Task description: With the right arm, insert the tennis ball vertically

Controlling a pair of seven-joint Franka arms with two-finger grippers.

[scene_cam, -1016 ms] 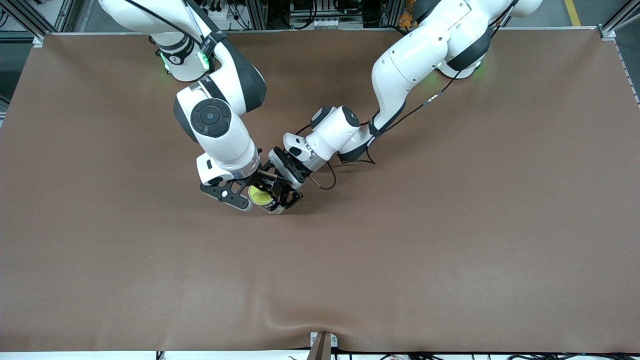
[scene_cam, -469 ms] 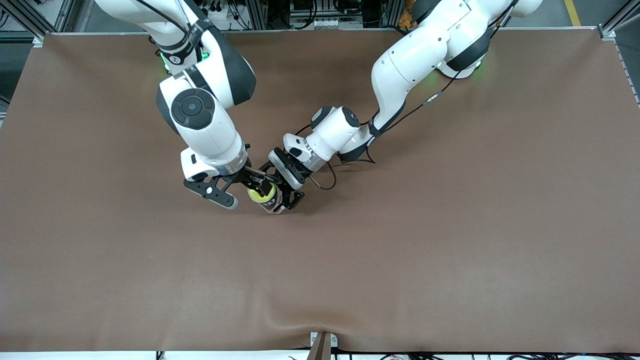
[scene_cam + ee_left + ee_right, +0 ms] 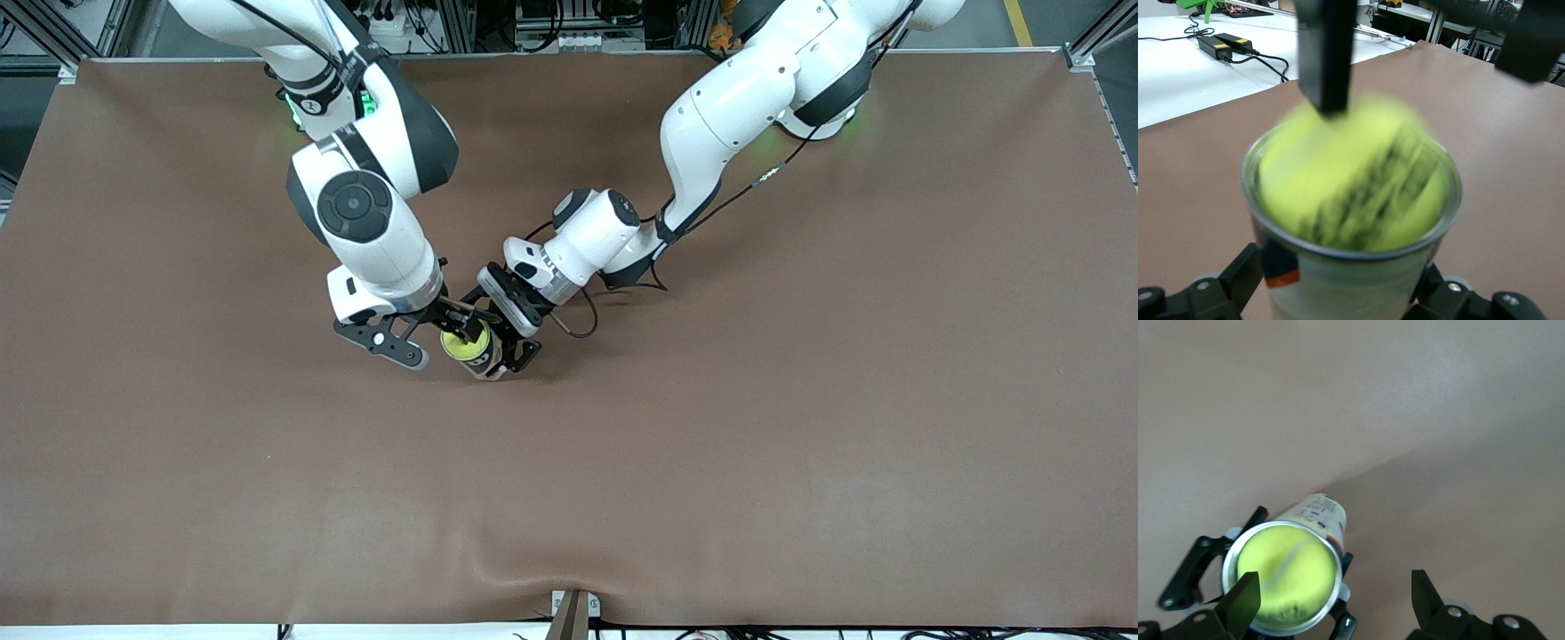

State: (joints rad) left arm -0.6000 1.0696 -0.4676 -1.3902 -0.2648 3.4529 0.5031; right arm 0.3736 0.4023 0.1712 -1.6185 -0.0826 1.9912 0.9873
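The can [image 3: 481, 357] stands upright near the table's [image 3: 800, 444] middle, long axis vertical, between the open fingers of the left gripper [image 3: 504, 348]. The tennis ball [image 3: 465, 346] sits in its open mouth. Over it hangs the right gripper [image 3: 436, 336], fingers apart, one fingertip [image 3: 1325, 60] touching the ball's top

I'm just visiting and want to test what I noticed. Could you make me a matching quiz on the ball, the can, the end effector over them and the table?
Things:
1. tennis ball
2. can
3. right end effector
4. table

Descriptions:
A. brown all over
B. open, over the ball
C. yellow-green, sitting in the can's mouth
D. standing on the table, with a printed label

Pairs: 1-C, 2-D, 3-B, 4-A
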